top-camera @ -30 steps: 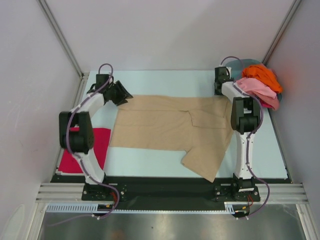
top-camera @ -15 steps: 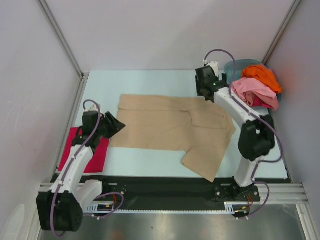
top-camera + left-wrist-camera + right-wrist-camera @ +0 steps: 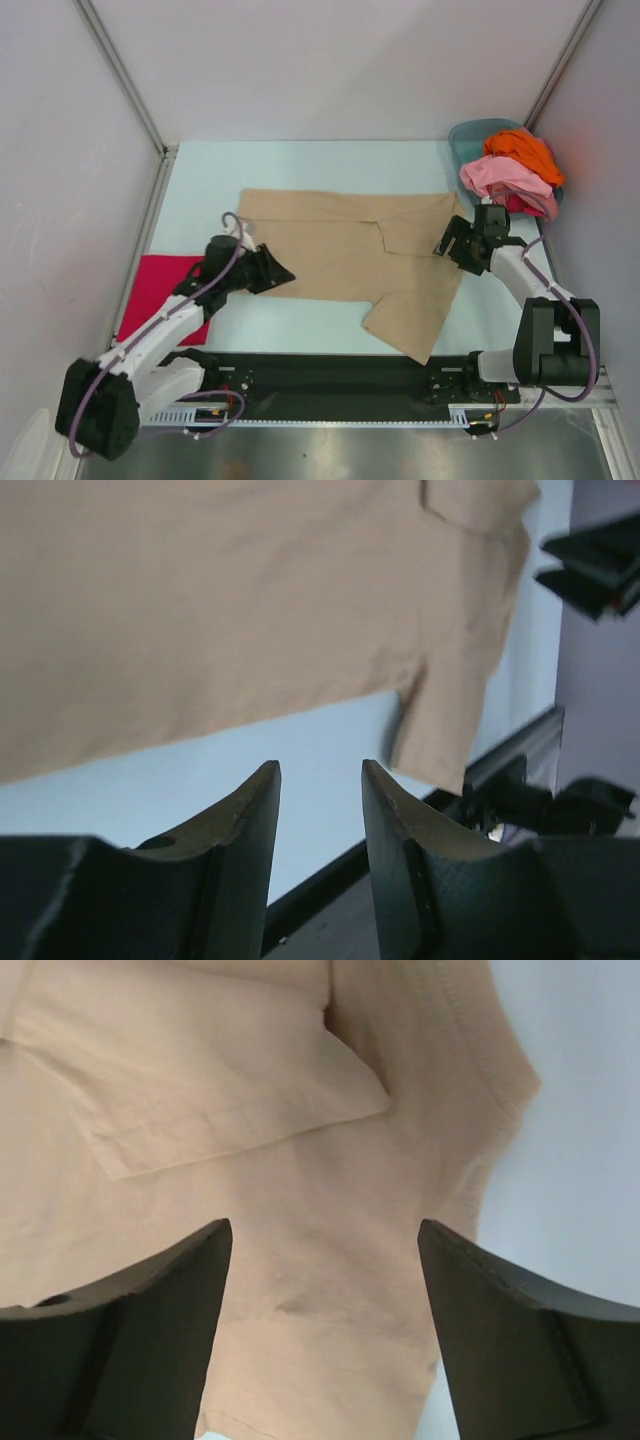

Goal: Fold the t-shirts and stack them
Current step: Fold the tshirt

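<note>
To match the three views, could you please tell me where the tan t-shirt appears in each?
Top external: tan t-shirt, centre of the table.
Left wrist: upper frame.
Right wrist: nearly the whole frame.
Shared landmark: its folded-over flap.

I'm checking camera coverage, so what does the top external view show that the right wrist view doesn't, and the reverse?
Only the top external view: the teal plastic basin holding a crumpled orange t-shirt and a pink t-shirt, the flat magenta-red t-shirt on the left, and the left gripper. Only the right wrist: the stitched hem of the folded-in sleeve, close up. Both: the large tan cloth t-shirt and the open right gripper over it.
</note>
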Available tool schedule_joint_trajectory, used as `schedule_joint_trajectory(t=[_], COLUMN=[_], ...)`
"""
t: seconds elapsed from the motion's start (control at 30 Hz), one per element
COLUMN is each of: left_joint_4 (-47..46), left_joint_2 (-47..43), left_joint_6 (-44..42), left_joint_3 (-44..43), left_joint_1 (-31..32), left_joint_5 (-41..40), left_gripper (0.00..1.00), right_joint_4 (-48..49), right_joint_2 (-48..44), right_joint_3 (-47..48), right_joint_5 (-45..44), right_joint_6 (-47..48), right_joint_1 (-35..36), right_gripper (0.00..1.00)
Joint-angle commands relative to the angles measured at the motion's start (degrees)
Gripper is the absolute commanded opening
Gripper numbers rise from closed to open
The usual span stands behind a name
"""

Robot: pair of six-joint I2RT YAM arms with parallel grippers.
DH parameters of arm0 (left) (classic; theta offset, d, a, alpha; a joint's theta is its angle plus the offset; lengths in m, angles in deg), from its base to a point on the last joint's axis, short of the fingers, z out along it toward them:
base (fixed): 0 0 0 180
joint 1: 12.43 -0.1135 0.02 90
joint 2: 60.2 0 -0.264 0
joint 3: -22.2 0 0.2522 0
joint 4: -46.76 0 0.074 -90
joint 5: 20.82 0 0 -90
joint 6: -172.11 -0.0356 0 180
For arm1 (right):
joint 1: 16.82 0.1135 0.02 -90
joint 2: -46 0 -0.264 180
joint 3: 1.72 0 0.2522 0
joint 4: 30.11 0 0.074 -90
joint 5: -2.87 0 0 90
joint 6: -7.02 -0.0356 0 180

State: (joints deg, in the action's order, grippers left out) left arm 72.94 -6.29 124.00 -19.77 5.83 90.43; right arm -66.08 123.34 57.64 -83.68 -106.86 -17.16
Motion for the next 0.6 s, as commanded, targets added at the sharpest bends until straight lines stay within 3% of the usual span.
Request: schedule_joint_trajectory(t=[0.0, 0.07, 0.13, 0.37, 0.57], left_joint_4=[-18.1, -23.0, -24.5, -28.8, -26.3], left_joint_2=[9.4, 19.4, 26.2, 48.2, 61.8], left_joint_6=[4.7, 5.5, 4.7, 5.1, 5.8], left_joint_3=[-5.7, -9.1, -15.8, -34.0, -44.8], left_joint_1=[10.2, 14.3, 17.3, 19.3, 23.7], left_joint_5=[-1.3, -1.7, -2.8, -2.9, -2.9], left_gripper=[0.43, 0.37, 0.35, 0.33, 0.35], right_joint_4=[8.8, 9.7, 11.6, 14.7, 16.9], right_joint_2=[-2.5, -1.9, -1.3, 4.0, 6.3], right_joint_3=[-1.4, -2.2, -3.2, -3.2, -2.6], right_joint_5=[13.3, 14.7, 16.3, 21.3, 19.6], right_joint_6=[-1.7, -1.8, -1.7, -0.9, -0.6], right_joint_1=[-2.7, -5.2, -7.5, -10.9, -11.4], right_gripper=[0.79, 0.77, 0.69, 0.47, 0.47])
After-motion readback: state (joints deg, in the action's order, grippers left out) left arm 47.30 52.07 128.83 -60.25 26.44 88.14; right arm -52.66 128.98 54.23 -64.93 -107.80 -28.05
